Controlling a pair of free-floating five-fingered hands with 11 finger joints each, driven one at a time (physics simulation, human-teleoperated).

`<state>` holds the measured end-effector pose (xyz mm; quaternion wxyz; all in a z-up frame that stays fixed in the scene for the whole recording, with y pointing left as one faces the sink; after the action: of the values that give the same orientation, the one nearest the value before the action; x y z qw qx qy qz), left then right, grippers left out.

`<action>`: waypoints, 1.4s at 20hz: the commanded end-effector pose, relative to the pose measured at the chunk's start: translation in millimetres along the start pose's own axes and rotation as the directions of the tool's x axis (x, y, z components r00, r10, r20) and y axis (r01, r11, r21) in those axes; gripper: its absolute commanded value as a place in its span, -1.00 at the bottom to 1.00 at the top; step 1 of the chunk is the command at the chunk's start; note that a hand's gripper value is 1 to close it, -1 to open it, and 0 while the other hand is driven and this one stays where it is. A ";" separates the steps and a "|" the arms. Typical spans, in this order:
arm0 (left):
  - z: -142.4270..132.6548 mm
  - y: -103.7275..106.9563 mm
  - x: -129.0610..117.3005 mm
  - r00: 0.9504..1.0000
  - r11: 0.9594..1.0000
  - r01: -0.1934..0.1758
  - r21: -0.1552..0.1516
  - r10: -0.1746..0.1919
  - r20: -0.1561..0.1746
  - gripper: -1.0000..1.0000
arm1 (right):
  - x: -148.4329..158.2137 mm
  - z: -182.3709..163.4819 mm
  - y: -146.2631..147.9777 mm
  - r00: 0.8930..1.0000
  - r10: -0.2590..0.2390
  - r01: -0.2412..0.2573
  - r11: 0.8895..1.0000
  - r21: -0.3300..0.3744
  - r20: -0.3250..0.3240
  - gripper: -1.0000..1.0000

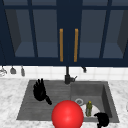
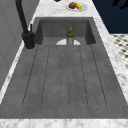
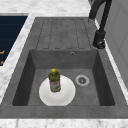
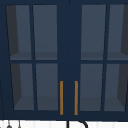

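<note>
My left hand (image 1: 40, 91) hovers over the ribbed draining board (image 1: 27, 105), its fingers straight and pointing up, holding nothing. My right hand (image 1: 102, 119) hangs at the sink's front right corner, close to the white plate (image 1: 96, 110). A green bottle with a yellow cap (image 1: 89, 108) stands upright on that plate in the basin. The bottle (image 3: 54, 80) and plate (image 3: 67, 93) sit left of the drain (image 3: 82, 80) in the right side view. A red ball (image 1: 67, 115) shows low in the middle of the front view, between the hands.
A black faucet (image 1: 67, 75) rises behind the sink. Above is a dark blue glass-fronted wall cabinet (image 4: 67, 37) with two orange handles (image 1: 61, 45). Utensils (image 1: 12, 70) hang on the wall at the left. A plate of fruit (image 2: 76, 6) sits on the marble counter.
</note>
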<state>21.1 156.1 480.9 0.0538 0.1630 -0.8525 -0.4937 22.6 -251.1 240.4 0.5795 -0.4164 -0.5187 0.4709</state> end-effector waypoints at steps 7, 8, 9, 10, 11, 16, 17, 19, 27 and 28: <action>-6.1 -3.5 -0.1 0.997 0.990 0.034 0.134 -0.024 -0.073 -1.00 | 0.0 0.0 0.0 1.000 0.000 0.000 1.000 0.000 0.000 0.00; -6.4 -3.6 0.0 0.997 0.991 0.030 0.134 -0.020 -0.076 -1.00 | 0.0 0.0 0.0 1.000 0.000 0.000 1.000 0.000 0.000 0.00; -6.8 -3.7 0.1 0.997 0.991 0.026 0.134 -0.015 -0.081 -1.00 | 0.0 0.0 0.0 1.000 0.000 0.000 1.000 0.000 0.000 0.00; -7.3 -3.9 0.2 0.996 0.990 0.025 0.135 -0.014 -0.083 -1.00 | 0.0 0.0 0.0 1.000 0.000 0.000 1.000 0.000 0.000 0.00; -7.6 -4.1 0.3 0.996 0.990 0.025 0.136 -0.013 -0.085 -1.00 | 0.0 0.0 0.0 1.000 0.000 0.000 1.000 0.000 0.000 0.00; -9.5 -4.8 0.9 0.996 0.988 0.036 0.149 -0.023 -0.086 -1.00 | 0.0 0.0 0.0 1.000 0.000 0.000 1.000 0.000 0.000 0.00; -10.3 -4.4 1.0 0.996 0.988 0.040 0.151 -0.026 -0.089 -1.00 | 0.0 0.0 0.0 1.000 0.000 0.000 1.000 0.000 0.000 0.00; -12.1 1.4 1.1 0.995 0.989 0.044 0.142 -0.030 -0.098 -1.00 | 0.0 0.0 0.0 1.000 0.000 0.000 1.000 0.000 0.000 0.00; -20.4 17.0 6.6 0.993 0.988 0.050 0.147 -0.033 -0.112 -1.00 | 0.0 0.0 0.0 1.000 0.000 0.000 1.000 0.000 0.000 0.00; -21.5 18.3 6.7 0.993 0.987 0.048 0.151 -0.031 -0.111 -1.00 | 0.0 0.0 0.0 1.000 0.000 0.000 1.000 0.000 0.000 0.00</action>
<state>17.3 145.7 502.0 0.0574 0.1738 -0.8629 -0.4710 22.6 -251.1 240.4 0.5795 -0.4164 -0.5187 0.4709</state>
